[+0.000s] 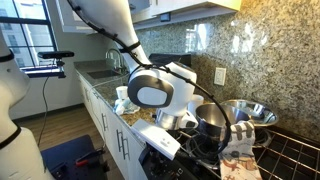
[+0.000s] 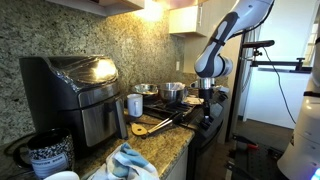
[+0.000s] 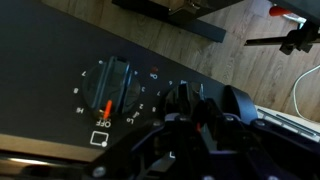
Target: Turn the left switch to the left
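The arm (image 1: 105,15) is basically all glossy white shell, chunky and rounded, with thin dark seams where the links meet, same look in both exterior views. One fat joint has a round white cap (image 1: 150,95) with a dark grey ring around it. A black cable (image 1: 125,42) is strung along the outside of the white casing. The gripper (image 2: 208,100) at the end is matte black and blocky. In the wrist view it's just a dark, ridged silhouette, with a few light screw heads showing.
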{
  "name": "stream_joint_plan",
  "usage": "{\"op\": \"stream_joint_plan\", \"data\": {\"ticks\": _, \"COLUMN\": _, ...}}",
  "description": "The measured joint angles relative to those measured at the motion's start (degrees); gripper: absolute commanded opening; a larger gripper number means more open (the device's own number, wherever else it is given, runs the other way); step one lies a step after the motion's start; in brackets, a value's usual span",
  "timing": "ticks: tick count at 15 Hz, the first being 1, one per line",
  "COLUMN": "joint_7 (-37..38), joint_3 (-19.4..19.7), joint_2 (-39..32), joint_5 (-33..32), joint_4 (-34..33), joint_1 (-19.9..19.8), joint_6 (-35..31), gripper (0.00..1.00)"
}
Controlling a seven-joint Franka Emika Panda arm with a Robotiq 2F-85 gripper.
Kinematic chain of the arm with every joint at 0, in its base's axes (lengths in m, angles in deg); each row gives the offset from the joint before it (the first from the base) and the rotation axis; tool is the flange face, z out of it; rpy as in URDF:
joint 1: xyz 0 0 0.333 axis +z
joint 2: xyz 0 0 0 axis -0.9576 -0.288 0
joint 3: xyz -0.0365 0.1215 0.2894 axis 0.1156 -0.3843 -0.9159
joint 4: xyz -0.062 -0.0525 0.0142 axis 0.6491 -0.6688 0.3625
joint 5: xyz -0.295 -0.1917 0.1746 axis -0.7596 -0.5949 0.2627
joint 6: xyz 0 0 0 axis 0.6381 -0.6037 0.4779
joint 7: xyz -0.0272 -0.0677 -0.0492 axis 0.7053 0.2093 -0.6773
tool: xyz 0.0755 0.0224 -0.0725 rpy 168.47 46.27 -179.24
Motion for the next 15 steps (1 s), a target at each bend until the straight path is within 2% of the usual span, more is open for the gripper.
{"op": "stream_joint_plan", "data": {"ticks": 1, "joint_7": 0.0, "joint_3": 0.0, "joint_2": 0.0, "joint_5": 0.0, "joint_4": 0.0, "joint_1": 0.0, "joint_6": 0.0, "gripper": 0.43}}
{"op": "stream_joint_plan", "data": {"ticks": 4, "joint_7": 0.2, "joint_3": -0.2, "joint_2": -0.6, "joint_5": 0.3, "joint_4": 0.0, "joint_1": 0.2, "joint_6": -0.6, "gripper": 0.61}}
{"op": "stream_joint_plan", "data": {"ticks": 9, "joint_7": 0.4, "joint_3": -1.9, "joint_2": -5.0, "joint_5": 2.0, "joint_4": 0.0, "joint_1": 0.9, "joint_6": -3.5, "gripper": 0.99}}
{"op": "stream_joint_plan", "data": {"ticks": 15, "joint_7": 1.0, "joint_3": -2.7, "joint_2": -5.4, "joint_5": 2.2, "joint_4": 0.3, "joint_1": 0.9, "joint_6": -3.7, "gripper": 1.0}}
